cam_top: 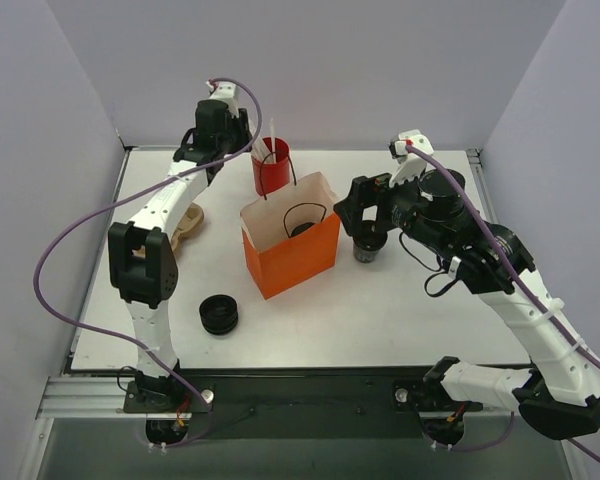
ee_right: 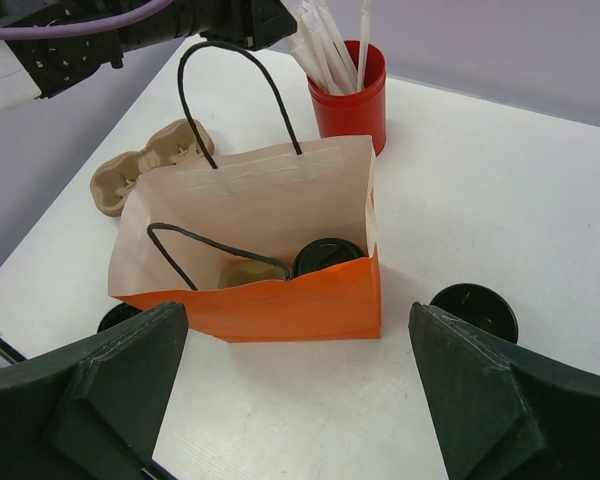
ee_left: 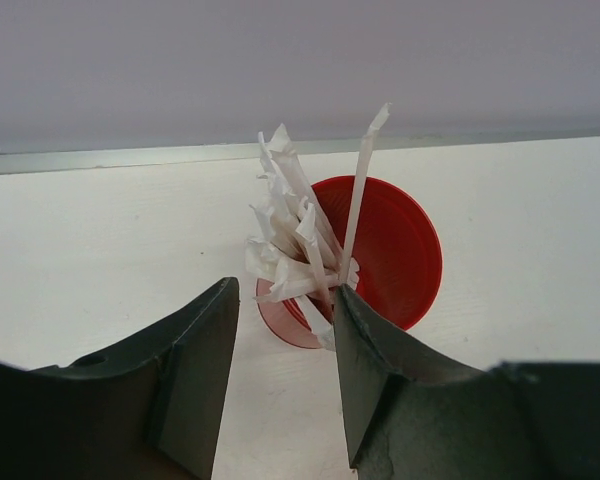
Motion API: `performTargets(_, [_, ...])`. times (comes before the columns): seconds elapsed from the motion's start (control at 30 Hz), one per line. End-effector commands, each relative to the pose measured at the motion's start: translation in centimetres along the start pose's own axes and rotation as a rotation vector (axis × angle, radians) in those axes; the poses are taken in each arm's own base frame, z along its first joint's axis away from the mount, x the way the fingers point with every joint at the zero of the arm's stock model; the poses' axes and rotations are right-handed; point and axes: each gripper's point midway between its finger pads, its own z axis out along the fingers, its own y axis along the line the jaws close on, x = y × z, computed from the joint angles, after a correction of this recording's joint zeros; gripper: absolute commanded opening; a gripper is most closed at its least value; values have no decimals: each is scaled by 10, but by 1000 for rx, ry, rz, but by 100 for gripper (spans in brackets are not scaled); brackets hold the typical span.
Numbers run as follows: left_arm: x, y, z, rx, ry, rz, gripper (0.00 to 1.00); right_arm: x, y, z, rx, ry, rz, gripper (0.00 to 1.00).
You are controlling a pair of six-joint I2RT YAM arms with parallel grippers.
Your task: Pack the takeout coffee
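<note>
The orange paper bag [cam_top: 292, 255] stands open mid-table. Inside it a takeout coffee [ee_right: 327, 257] with a black lid shows next to a tan insert. A second takeout coffee [ee_right: 474, 310] stands on the table to the right of the bag [ee_right: 270, 295], close by my right gripper's right finger. My right gripper [ee_right: 300, 390] hovers wide open over bare table in front of the bag, holding nothing. My left gripper [ee_left: 286, 290] is at the red cup [ee_left: 390, 250] of white straws [ee_left: 300, 235], jaws apart; one straw end touches its right finger [ee_left: 380, 370].
A low stack of black lids [cam_top: 219, 315] lies near the front left of the bag. A tan cardboard cup carrier [cam_top: 187, 225] lies at the left. The red cup [cam_top: 271, 168] stands just behind the bag. Grey walls close in the table on three sides.
</note>
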Motion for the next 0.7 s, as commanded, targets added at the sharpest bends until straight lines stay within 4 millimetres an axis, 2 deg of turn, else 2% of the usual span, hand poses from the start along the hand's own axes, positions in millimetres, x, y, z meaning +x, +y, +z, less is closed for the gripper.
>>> performTargets(0.0, [-47, -28, -26, 76, -109, 8, 53, -13, -3, -3, 19, -32, -42, 100])
performTargets(0.13, [-37, -32, -23, 77, -81, 12, 53, -18, -3, -5, 17, -44, -60, 100])
performTargets(0.67, [-15, -25, -11, -3, -21, 69, 52, -18, -7, -11, 21, -45, -109, 100])
